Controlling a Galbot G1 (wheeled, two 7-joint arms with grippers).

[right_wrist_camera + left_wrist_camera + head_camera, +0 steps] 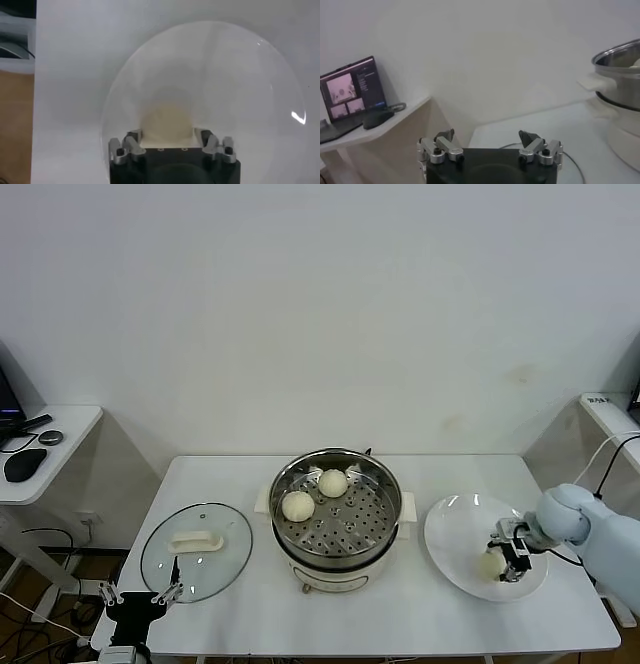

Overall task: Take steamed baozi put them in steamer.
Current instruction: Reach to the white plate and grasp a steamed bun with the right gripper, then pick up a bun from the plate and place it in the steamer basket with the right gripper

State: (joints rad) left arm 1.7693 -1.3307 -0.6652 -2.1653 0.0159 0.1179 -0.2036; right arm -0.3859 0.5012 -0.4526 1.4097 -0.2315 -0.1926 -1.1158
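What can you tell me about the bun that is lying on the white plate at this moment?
The bun is small, round, smooth and cream-white, like soft dough. It lies on the near part of the round white plate, to the right of the steamer. The right gripper is down around it, a finger on either side; a firm grip cannot be confirmed.

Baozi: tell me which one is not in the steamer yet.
The baozi on the white plate, between the right gripper's fingers; the two others already sit in the steamer.

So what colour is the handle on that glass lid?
The handle on the glass lid is cream-white, much like the table. The head view shows it best.
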